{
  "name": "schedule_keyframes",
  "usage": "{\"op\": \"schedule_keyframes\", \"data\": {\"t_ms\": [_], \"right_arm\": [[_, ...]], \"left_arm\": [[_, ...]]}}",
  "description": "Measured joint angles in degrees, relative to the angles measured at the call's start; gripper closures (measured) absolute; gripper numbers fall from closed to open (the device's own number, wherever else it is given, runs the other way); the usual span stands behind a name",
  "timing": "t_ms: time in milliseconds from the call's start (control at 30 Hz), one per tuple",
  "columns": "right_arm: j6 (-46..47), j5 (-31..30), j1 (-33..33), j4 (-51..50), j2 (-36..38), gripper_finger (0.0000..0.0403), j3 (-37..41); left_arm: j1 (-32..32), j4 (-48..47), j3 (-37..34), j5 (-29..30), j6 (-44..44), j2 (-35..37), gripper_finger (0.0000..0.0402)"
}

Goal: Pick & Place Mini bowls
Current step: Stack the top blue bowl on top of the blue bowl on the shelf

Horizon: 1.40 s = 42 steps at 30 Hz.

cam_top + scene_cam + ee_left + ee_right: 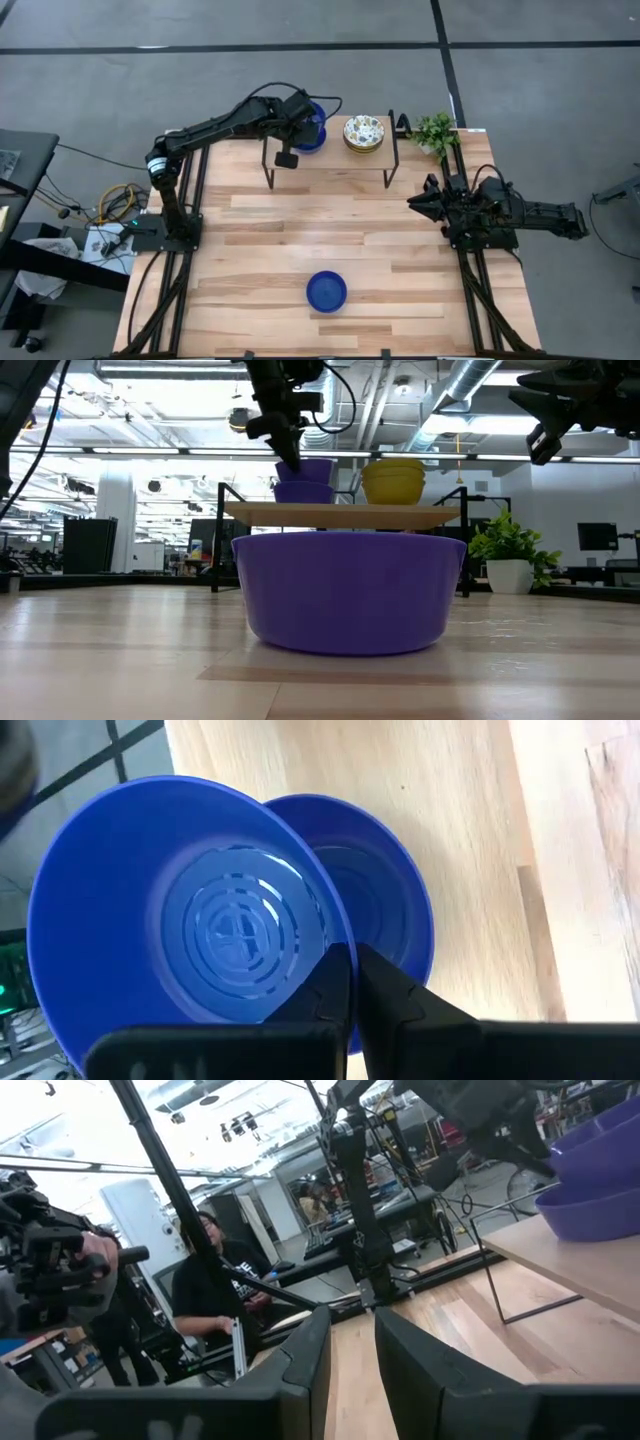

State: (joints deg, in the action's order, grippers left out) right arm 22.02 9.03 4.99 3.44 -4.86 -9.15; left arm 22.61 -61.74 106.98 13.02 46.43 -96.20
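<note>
On shelf edge (330,158), left gripper (352,982) pinching blue bowl (180,910)

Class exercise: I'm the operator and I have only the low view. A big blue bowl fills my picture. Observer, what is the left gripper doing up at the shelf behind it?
Observer: The left gripper is pinched shut on the rim of the top blue bowl, which sits tilted over a second blue bowl.
Operator: And the yellowish stack beside it?
Observer: From above, those are floral bowls, white with coloured speckles.
Operator: The right arm?
Observer: The right gripper waits at the table's right edge.
</note>
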Motion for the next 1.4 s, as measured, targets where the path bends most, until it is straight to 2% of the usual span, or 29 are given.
{"op": "schedule_keyframes", "data": {"t_ms": [500, 600, 1400], "right_arm": [[0.0, 0.0, 0.0, 0.1, 0.0, 0.0331, 0.0], [0.0, 0.0, 0.0, 0.1, 0.0, 0.0331, 0.0], [0.0, 0.0, 0.0, 0.2, 0.0, 0.0331, 0.0]], "left_arm": [[0.0, -2.0, 0.0, -1.8, -3.4, 0.0, 0.0396], [-0.1, -2.0, 0.0, -3.7, -3.5, 0.0, 0.0396], [-0.2, -3.0, 0.0, -5.6, -3.5, 0.0, 0.0396]]}}
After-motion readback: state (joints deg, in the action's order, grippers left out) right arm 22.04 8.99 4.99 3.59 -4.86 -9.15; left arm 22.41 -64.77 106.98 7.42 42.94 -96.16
